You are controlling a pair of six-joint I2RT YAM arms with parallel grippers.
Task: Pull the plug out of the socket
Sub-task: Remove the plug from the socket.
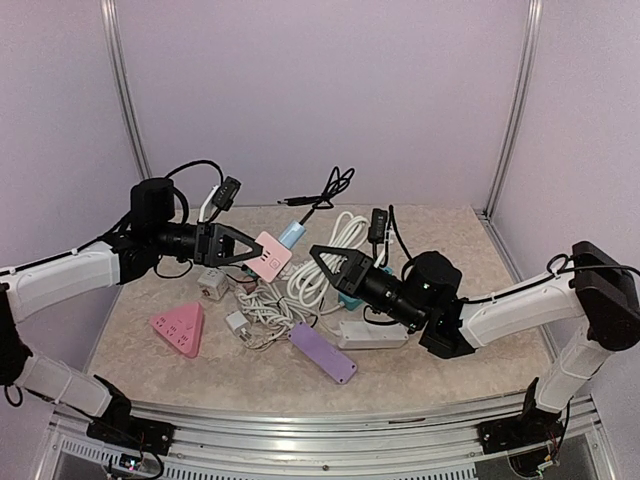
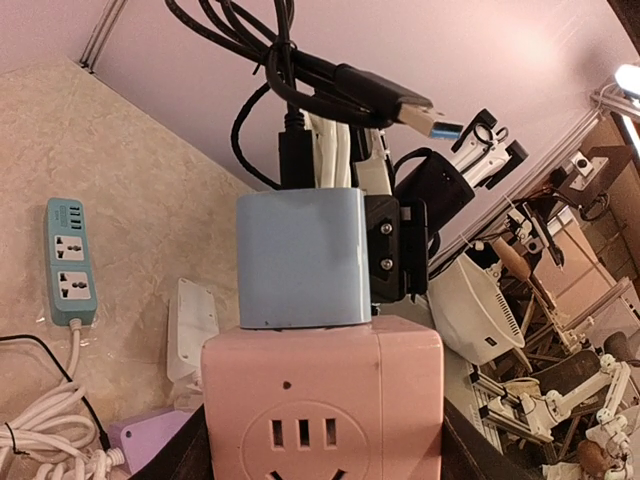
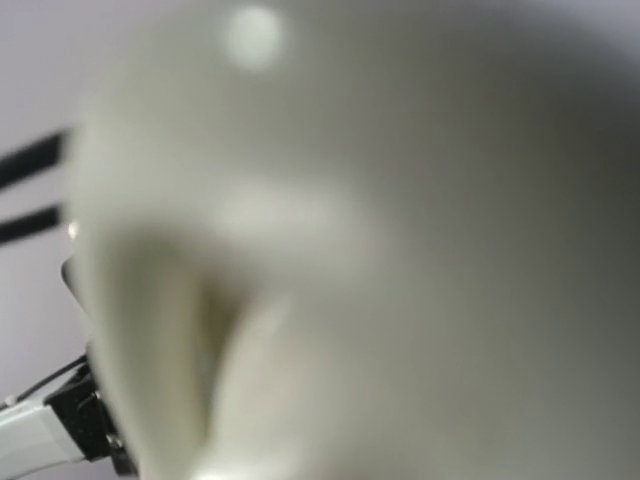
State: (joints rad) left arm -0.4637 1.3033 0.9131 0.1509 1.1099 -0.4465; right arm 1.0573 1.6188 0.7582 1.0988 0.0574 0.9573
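The left tool point(image 1: 252, 253) is clamped on a pink socket cube point(image 2: 322, 400), held off the worktop point(image 1: 450, 365) toward its far edge, left of the middle. A pale blue plug point(image 2: 300, 258) sits fully in the cube's far side, with a black cable point(image 2: 290, 70) looped above it. The right tool point(image 1: 324, 268) hangs just beside the plug, over coiled white cable point(image 1: 318, 272). Whether it is apart or together cannot be told, as its own camera shows only a pale blur. A purple power strip point(image 1: 322, 352) lies toward the near edge.

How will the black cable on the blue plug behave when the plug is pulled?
Probably floppy: the black cable loops loosely from the blue plug. It may trail and snag, since its loops cross each other.
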